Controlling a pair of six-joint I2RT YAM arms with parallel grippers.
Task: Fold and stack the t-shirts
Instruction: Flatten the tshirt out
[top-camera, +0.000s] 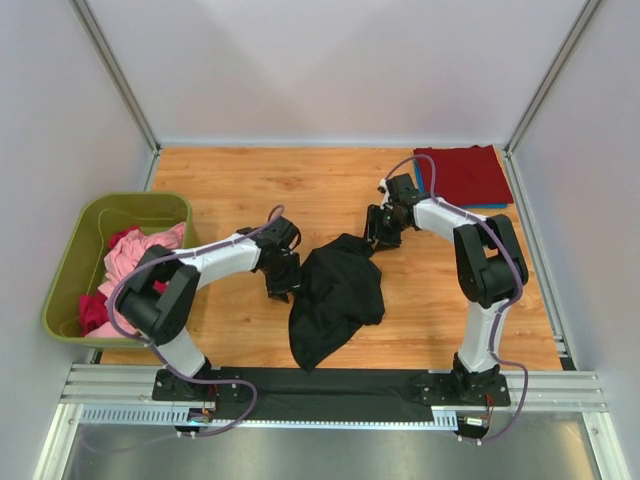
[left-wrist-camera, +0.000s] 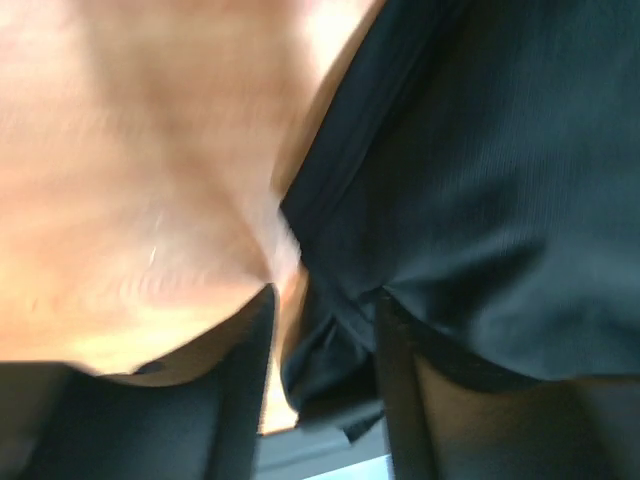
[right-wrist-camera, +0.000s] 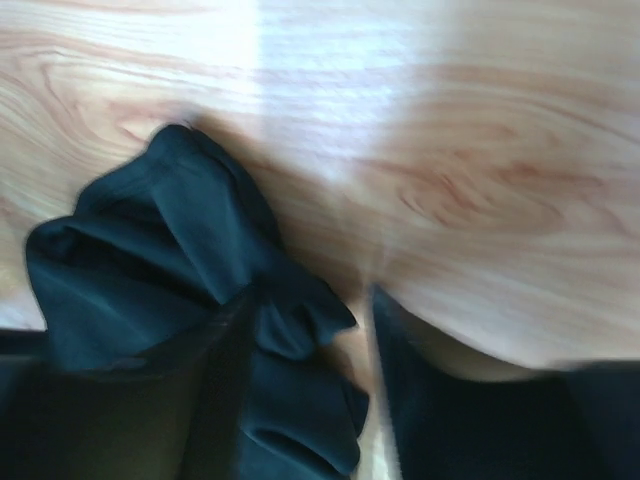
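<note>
**Black t-shirt (top-camera: 335, 295) bunched between two sets of fingers**

In the left wrist view we see the left fingers (left-wrist-camera: 240, 400) set narrow, with a folded hem of the black cloth lying in the gap between them. A thin pale strip of bench (left-wrist-camera: 120, 200) shows between one finger and the cloth. The picture is also blurred, so we cannot tell whether they clamp the cloth.

In the right wrist view the right fingers (right-wrist-camera: 420, 420) stand equally narrow. A bunched lump of the same shirt fills most of their gap and spills over one finger. A light strip shows beside the other finger, so here too we cannot tell whether the cloth is gripped or only lies between them.

From above, we find the left fingers at the shirt's left edge and the right fingers at its far tip, where the cloth draws up to a peak. The shirt itself lies crumpled in the middle of the bench, between the two arms, with a narrow end toward the near edge.

Farther out, a dark red t-shirt (top-camera: 463, 175) lies folded flat in the far right corner. It rests on a blue t-shirt (top-camera: 495, 205) of which we see only the edges. At the left edge of the bench stands an olive-green bin (top-camera: 75, 255). It holds heaped pink t-shirts (top-camera: 140, 255), with a magenta t-shirt (top-camera: 92, 312) at its near end.
</note>
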